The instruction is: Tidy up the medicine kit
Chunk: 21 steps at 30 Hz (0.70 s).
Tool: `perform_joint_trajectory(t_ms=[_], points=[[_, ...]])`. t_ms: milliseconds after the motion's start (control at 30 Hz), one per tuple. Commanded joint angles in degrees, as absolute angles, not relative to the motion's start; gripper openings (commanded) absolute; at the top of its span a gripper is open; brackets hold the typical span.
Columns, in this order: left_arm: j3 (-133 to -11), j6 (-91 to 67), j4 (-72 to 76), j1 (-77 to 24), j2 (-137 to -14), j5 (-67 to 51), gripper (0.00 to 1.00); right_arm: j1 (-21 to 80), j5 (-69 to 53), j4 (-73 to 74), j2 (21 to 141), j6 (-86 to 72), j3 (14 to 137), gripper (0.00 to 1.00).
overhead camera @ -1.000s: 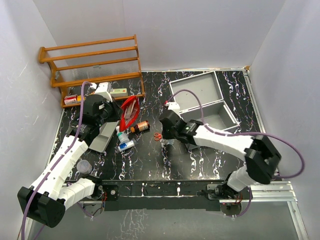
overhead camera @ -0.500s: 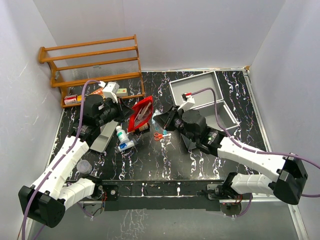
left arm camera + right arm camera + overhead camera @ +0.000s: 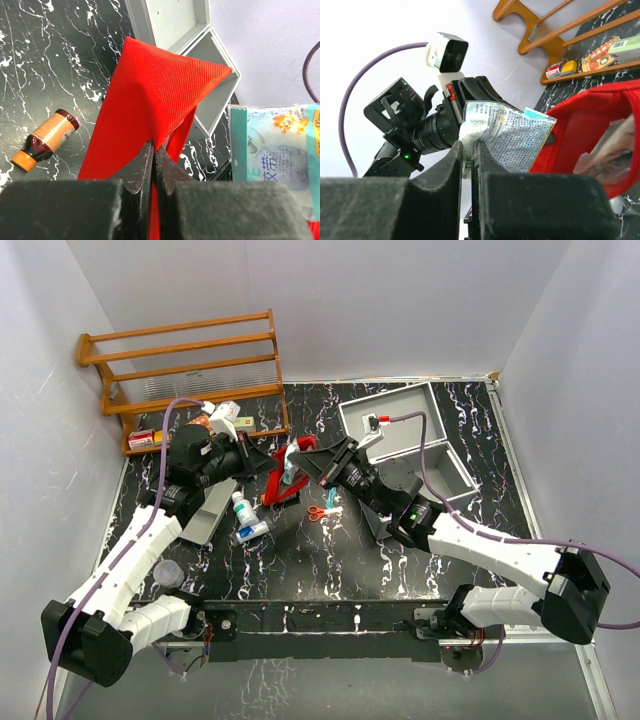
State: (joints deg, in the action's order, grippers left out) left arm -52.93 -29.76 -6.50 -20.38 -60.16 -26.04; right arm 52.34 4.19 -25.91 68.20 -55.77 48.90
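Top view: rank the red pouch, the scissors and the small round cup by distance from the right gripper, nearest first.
1. red pouch, right at the tips of the right gripper, mid-scene.
2. scissors, lying flat a little nearer the arm bases.
3. small round cup, far off, near-left corner.

Bright, even light — shadows soft.
In both wrist views the near jaws are dark and blurred; past them the red pouch [image 3: 150, 90] and printed packet [image 3: 505, 132] are sharp — white walls [image 3: 370, 30] washed pale.
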Motion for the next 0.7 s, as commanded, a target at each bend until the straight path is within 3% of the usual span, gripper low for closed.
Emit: perform_joint_trajectory(t_ms=[0,667], points=[[-56.5,-33.3,-5.1,-20.5,-59.7,-29.2,0.0,52.1,2.7,-35.5,69.9,-56.8,50.4,0.0],[-59.3,-42.1,-5.4,-20.5,-58.7,-33.1,0.0,52.1,8.2,-48.8,75.1,-46.9,46.0,0.0]])
